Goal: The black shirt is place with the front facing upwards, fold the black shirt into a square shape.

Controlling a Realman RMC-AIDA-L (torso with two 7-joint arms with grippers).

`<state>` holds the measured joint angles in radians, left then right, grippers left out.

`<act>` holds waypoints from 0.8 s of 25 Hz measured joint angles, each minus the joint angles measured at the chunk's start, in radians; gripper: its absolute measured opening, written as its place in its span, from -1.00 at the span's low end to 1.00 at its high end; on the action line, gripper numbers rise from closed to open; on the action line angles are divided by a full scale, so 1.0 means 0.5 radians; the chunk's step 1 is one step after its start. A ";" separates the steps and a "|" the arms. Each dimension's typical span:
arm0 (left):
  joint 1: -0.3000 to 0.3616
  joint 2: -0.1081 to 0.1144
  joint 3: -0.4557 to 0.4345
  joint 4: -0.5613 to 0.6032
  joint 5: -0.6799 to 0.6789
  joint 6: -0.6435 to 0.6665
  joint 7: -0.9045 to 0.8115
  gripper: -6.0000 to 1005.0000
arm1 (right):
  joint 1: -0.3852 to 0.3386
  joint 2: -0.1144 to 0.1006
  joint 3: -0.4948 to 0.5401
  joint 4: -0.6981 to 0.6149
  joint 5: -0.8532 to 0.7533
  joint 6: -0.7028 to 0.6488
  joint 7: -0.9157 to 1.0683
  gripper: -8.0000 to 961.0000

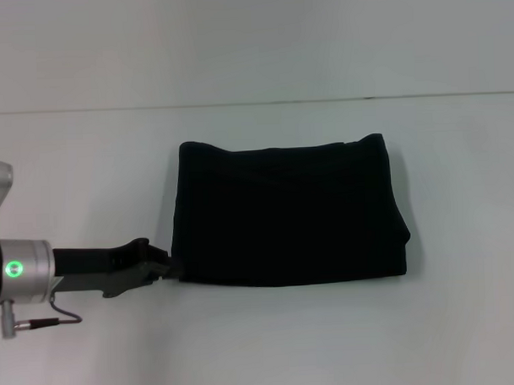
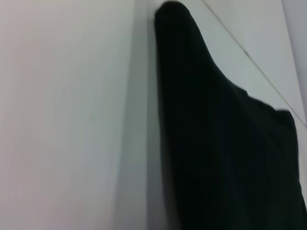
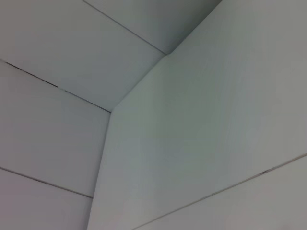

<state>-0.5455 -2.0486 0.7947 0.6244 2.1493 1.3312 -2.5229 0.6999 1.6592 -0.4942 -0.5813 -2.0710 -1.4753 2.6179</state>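
Low at the near left of the head view, the left gripper (image 1: 164, 268) reaches in on its silver-and-black arm, its tip at the near left corner of the black shirt (image 1: 287, 212); whether its fingers are parted or pinching the cloth I cannot tell. That large, soft black cloth shirt (image 2: 225, 143) lies folded into a rough rectangle, flat on the white table (image 1: 262, 344). No right gripper appears.
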 joint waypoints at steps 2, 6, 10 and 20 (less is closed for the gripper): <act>0.000 0.029 -0.009 -0.011 0.011 0.081 0.037 -0.88 | -0.002 -0.003 -0.002 0.000 -0.004 0.000 -0.008 0.91; 0.052 0.073 -0.090 0.057 0.041 0.205 0.105 -0.87 | -0.001 -0.007 -0.037 -0.008 -0.013 -0.003 -0.040 0.91; 0.116 0.082 -0.422 0.155 -0.033 0.308 0.353 -0.66 | -0.010 -0.001 -0.069 -0.026 -0.014 -0.054 -0.253 0.91; -0.115 0.086 -0.333 0.131 -0.136 0.569 1.574 0.12 | -0.117 0.480 -0.115 -0.234 -0.237 0.005 -1.650 0.91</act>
<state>-0.6029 -2.0054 0.6284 0.6899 2.0815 1.6157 -1.7357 0.6412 1.8989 -0.5517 -0.6981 -2.1893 -1.4730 1.7932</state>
